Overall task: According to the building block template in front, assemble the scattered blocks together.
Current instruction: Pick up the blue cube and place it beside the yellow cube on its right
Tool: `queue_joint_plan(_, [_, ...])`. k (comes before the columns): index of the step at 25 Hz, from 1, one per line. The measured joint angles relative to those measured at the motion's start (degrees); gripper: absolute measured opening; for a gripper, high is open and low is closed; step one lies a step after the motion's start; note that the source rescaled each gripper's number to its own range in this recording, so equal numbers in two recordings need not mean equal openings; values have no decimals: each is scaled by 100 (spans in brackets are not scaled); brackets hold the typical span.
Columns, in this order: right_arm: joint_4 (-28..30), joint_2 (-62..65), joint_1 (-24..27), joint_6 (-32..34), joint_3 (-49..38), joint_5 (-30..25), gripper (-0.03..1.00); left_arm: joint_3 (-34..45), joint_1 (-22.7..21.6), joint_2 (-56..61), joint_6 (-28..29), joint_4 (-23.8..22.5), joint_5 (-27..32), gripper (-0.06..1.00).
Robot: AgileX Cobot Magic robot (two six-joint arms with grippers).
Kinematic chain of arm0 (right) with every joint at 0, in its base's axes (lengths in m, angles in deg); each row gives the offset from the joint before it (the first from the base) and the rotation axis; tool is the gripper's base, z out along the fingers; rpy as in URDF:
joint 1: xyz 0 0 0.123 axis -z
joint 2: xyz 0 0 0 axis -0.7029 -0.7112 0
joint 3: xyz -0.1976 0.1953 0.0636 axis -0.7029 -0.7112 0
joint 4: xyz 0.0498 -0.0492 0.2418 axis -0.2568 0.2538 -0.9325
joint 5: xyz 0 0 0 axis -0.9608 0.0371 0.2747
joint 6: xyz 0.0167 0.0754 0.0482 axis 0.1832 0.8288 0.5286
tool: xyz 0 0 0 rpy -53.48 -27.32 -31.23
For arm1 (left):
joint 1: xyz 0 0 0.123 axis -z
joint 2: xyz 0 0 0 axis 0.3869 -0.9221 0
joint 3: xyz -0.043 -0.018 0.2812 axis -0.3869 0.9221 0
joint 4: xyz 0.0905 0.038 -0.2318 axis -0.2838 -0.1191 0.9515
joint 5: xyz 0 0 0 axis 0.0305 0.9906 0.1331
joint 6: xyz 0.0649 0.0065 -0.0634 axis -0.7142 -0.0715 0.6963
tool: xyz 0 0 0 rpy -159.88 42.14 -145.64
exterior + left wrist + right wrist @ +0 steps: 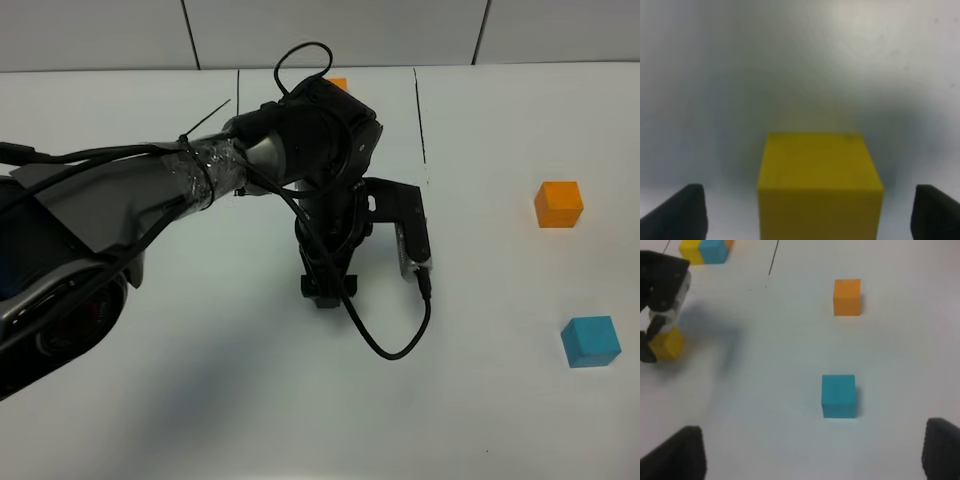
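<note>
The yellow block (pixel 820 185) sits between my left gripper's (pixel 812 215) black fingers (pixel 677 215), which stand wide apart with a gap on each side, so the gripper is open. In the high view the left gripper (pixel 322 290) points down at mid-table and hides that block. From the right wrist, the yellow block (pixel 667 343) shows under the left gripper (pixel 652 347). The orange block (pixel 558 204) and blue block (pixel 590 341) lie apart at the right. The template (pixel 705 251) is mostly hidden behind the left arm; only its orange cube (pixel 337 84) shows. My right gripper (pixel 810 457) is open and empty.
Thin black frame lines (pixel 421 115) run along the white table (pixel 500 420) around the template. The left arm (pixel 150 190) and its looping cable (pixel 385 345) stretch across the left and middle of the table. A tiled wall (pixel 330 30) backs the table.
</note>
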Motion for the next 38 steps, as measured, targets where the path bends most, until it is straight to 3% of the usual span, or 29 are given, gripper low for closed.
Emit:
queue_joint_plan(6, [0,0,0,7,0,0,75,0,0,521,307,59,82,98])
queue_joint_plan(12, [0,0,0,7,0,0,75,0,-141,1041,986,128,69,98])
queue_joint_plan(20, [0,0,0,48,0,0,75,38,-1151,1722,1961,161,299,98])
queue_joint_plan(26, [0,0,0,48,0,0,75,127,-1879,2245,2316,397,512,98])
queue_joint_plan(31, [0,0,0,48,0,0,75,1045,-2421,2967,2563,482,152,97])
queue_joint_plan(38, [0,0,0,55,0,0,75,3115,-3128,4700,3231,362,-1376,97])
